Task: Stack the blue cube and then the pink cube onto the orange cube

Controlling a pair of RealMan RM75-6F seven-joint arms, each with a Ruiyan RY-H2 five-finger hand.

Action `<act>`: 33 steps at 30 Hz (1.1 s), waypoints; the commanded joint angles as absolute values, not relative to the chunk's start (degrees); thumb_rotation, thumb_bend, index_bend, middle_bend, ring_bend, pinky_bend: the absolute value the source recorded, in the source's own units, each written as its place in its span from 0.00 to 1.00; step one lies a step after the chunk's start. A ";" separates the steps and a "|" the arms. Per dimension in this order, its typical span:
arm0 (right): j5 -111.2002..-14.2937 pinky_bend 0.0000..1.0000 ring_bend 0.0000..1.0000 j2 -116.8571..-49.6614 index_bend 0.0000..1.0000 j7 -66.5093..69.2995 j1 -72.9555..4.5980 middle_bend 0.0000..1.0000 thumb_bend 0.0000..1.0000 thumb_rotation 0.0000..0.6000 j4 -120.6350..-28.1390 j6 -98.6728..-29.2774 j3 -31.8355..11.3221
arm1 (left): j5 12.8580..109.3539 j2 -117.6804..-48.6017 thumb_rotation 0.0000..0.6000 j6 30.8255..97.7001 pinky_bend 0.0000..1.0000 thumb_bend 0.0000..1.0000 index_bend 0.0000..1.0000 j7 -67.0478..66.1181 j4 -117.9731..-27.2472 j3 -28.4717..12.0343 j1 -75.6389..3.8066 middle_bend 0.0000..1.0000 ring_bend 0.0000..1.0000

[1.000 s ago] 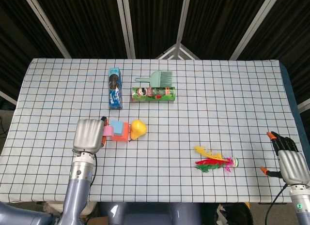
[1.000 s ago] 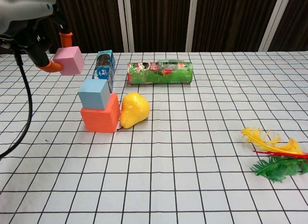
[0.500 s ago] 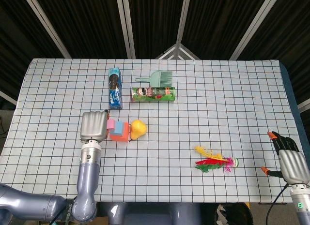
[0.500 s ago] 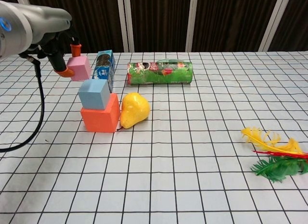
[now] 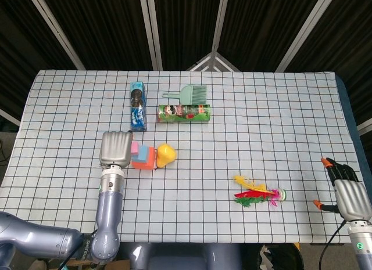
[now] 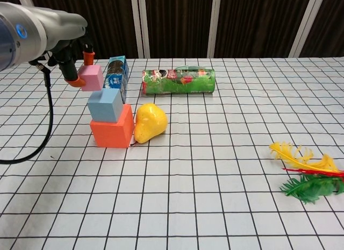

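At the left of the chest view, the left hand (image 6: 75, 59) is pinching the pink cube (image 6: 91, 77) in the air, just above and slightly left of the blue cube (image 6: 105, 105), which is sitting on the orange cube (image 6: 113, 131). A pear (image 6: 149, 122) is touching the orange cube's right side. Behind them are lying a blue packet (image 6: 115, 71) and a green can (image 6: 178, 80); their printing is too small to read. The right hand (image 5: 347, 191) is resting released, fingers apart, at the lower right of the head view, off the surface (image 5: 279, 130).
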State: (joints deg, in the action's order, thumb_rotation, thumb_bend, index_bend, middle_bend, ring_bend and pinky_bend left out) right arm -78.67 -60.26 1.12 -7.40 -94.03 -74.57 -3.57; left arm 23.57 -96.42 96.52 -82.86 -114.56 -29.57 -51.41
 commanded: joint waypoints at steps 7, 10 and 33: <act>-78.54 0.08 0.11 -60.26 0.04 1.11 -7.35 0.08 0.17 1.00 -94.04 -74.66 -3.60 | 21.59 -96.03 1.00 95.65 0.87 0.37 0.44 -81.26 -112.99 -27.66 -53.24 0.79 0.73; -78.48 0.08 0.11 -60.24 0.04 1.09 -7.39 0.08 0.17 1.00 -94.06 -74.56 -3.58 | 21.31 -96.06 1.00 95.25 0.87 0.37 0.44 -80.50 -112.37 -27.06 -53.79 0.79 0.73; -78.28 0.08 0.11 -59.95 0.04 1.23 -7.34 0.08 0.17 1.00 -94.38 -74.45 -3.53 | 19.89 -96.48 1.00 95.57 0.87 0.37 0.44 -77.37 -110.20 -24.12 -56.95 0.79 0.73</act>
